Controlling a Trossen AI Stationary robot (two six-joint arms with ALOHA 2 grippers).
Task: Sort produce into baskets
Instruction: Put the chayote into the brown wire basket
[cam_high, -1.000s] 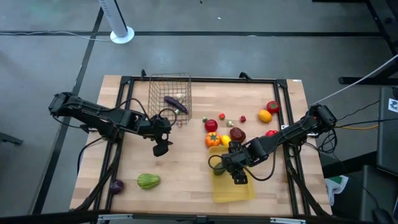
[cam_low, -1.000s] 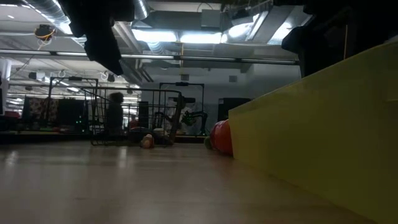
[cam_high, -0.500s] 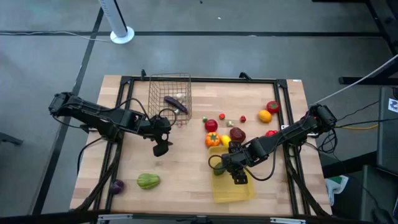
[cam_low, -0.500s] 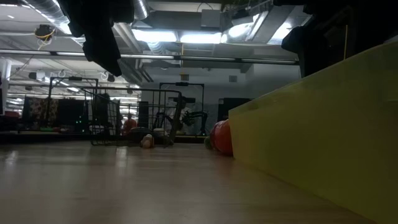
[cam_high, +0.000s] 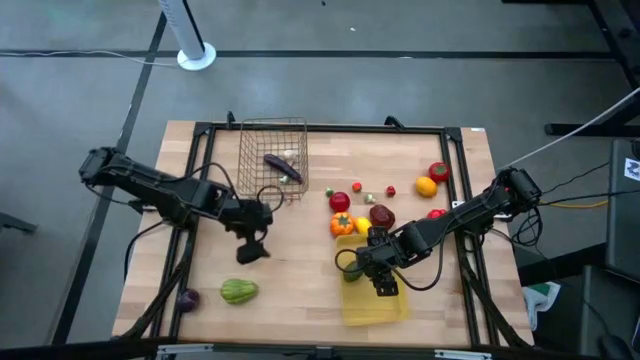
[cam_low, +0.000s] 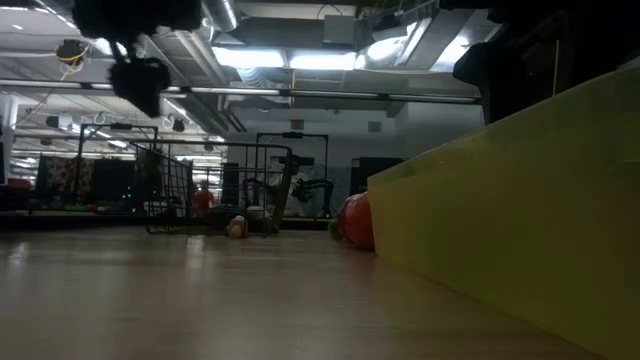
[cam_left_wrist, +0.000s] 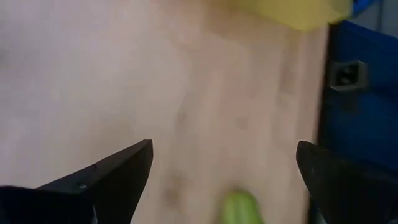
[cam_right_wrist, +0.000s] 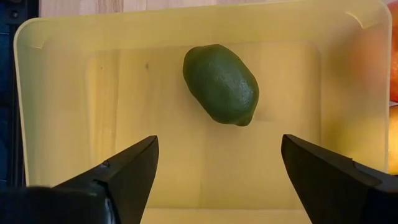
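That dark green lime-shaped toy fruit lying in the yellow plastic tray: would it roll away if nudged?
Probably. The dark green lime-shaped toy fruit is a rounded oval, so it would likely wobble sideways. Its skin looks smooth, perhaps slippery. The yellow plastic tray's raised walls should stop it.

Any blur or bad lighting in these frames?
Left wrist view: smeared throughout, the green produce just a blob. Right wrist view: sharp on the lime in the yellow tray. Low view: dim and backlit by ceiling lights, tray wall out of focus.
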